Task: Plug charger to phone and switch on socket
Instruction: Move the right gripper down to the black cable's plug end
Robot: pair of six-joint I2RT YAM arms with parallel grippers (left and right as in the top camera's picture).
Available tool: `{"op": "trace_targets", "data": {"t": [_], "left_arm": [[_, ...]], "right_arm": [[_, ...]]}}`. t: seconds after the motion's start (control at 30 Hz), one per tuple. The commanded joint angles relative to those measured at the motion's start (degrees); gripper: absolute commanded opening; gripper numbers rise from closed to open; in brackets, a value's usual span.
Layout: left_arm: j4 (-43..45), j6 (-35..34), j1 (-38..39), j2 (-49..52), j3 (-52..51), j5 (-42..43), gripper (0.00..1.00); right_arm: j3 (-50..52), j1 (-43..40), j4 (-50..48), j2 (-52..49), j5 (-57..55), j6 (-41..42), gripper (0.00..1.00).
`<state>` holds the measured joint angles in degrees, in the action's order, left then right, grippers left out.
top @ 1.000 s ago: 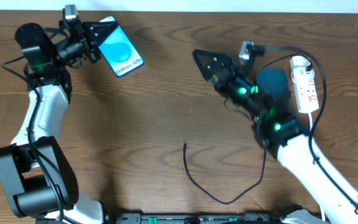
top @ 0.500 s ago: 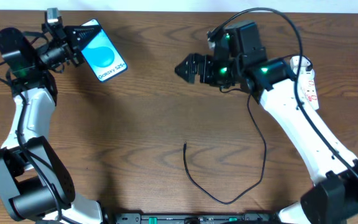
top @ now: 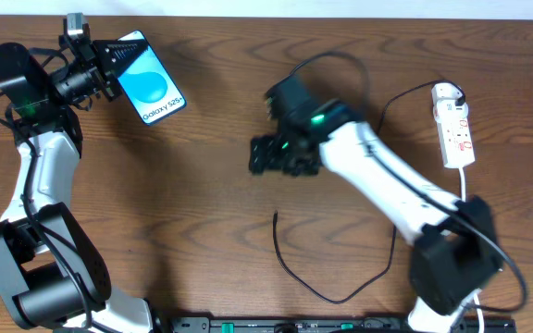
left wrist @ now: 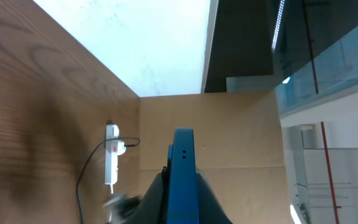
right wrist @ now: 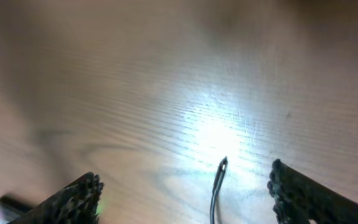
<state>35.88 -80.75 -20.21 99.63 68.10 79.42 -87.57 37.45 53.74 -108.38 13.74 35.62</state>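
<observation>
Currently 1 phone (top: 148,88), 1 charger (top: 276,231), 1 socket (top: 455,129). Left gripper (top: 114,67) clamps phone end, long axis running across fingers. Right gripper (right wrist: 186,190) spread, apparently empty; charger tip lies below its fingers.

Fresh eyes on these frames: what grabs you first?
The bright blue phone stands out most, clamped in the left claw at the top left of the overhead view. In the middle, the right claw hangs open above the free tip of the thin black charger. The white socket lies at the far right, with a black plug in it.
</observation>
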Motion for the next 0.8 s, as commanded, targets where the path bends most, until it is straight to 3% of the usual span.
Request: {"op": "trace_targets", "data": {"t": [0.0,0.37,0.77], "left_arm": [[0.44,0.79,-0.13,-1.27,0.85,1.46,0.07],[0.44,0.81,-0.13,-1.27,0.85,2.64,0.07],[0.44,0.81,-0.13,-1.27,0.85,2.58,0.07]], "right_arm": [[-0.68,3.56,1.6,-2.75,-7.58,7.87,0.82],[1.14,9.2,6.34,-6.14,-9.33,15.69,0.82],[9.99,10.67,1.01,-6.14,-7.1,17.09,0.81]]}}
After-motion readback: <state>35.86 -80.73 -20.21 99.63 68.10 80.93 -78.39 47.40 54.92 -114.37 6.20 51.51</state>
